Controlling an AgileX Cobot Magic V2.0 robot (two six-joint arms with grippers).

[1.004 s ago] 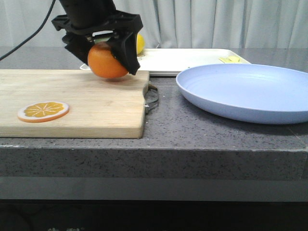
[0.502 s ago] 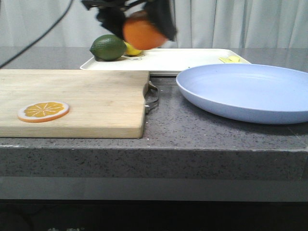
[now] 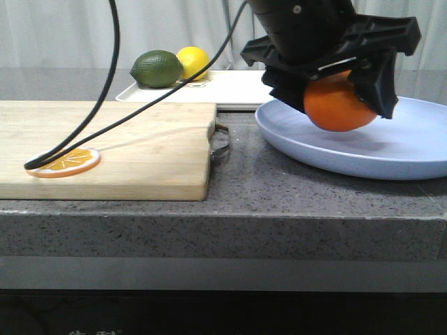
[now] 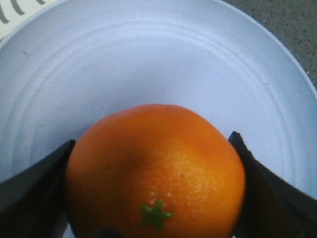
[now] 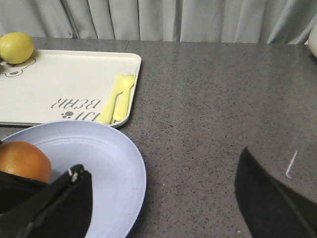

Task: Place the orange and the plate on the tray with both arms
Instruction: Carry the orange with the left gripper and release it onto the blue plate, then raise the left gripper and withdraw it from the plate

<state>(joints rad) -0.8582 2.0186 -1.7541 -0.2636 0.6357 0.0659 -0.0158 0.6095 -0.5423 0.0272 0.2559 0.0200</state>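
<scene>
Nearest the camera, the orange slice (image 3: 63, 161) lies on the wooden cutting board (image 3: 140, 150), with a black cable (image 3: 105, 105) draped across it. Just beyond, to the right, the plate (image 3: 419, 139) rests on the stone counter (image 3: 230, 209). The left gripper (image 3: 335, 84) is clenched on the orange (image 3: 340, 105) and holds it just above the plate's centre; the left wrist view shows both fingers (image 4: 34, 183) pressed against the fruit's sides, stem dimple facing the lens. The right gripper (image 5: 163, 198) hangs near the plate's edge, its jaws spread wide and gripping nothing. Farthest back sits the tray (image 3: 237, 87), carrying an avocado (image 3: 157, 68), a lemon (image 3: 193, 61) and a yellow fork (image 5: 121, 96).

Risk: if the orange is released before it touches the plate, it is likely to roll across the shallow surface and over the low rim. It may also shift when the plate is lifted toward the tray.

Change: one second earlier the orange was held over the cutting board's far edge; half a second earlier it was in the air before the tray. It now hangs over the plate.
</scene>
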